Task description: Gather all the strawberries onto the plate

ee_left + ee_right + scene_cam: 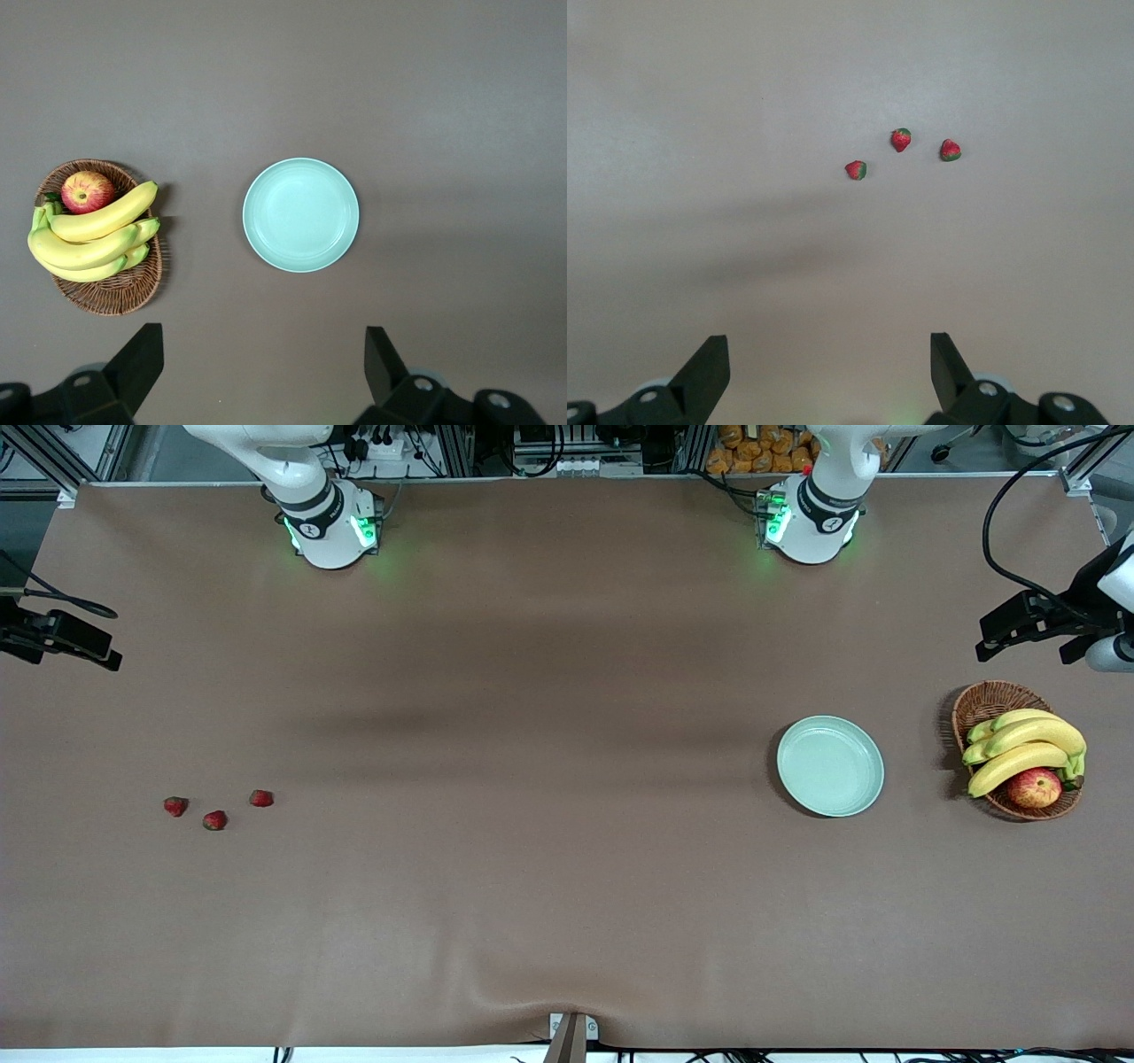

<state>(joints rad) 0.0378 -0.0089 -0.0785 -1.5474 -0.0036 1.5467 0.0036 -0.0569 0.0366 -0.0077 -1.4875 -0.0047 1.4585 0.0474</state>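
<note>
Three small dark-red strawberries point(175, 806), point(214, 820), point(260, 798) lie close together on the brown table toward the right arm's end. They also show in the right wrist view point(856, 170), point(901, 139), point(950, 150). The pale mint-green plate point(830, 766) sits empty toward the left arm's end and shows in the left wrist view point(300, 214). My right gripper point(828, 354) is open and empty, high over bare table point(80, 646) at its end. My left gripper point(263, 354) is open and empty, high over the table's end point(1005, 633) above the basket.
A brown wicker basket point(992, 695) stands beside the plate at the left arm's end, holding bananas point(1028, 748) and a red-yellow apple point(1034, 787). It also shows in the left wrist view point(115, 297). A wide stretch of bare table separates the strawberries from the plate.
</note>
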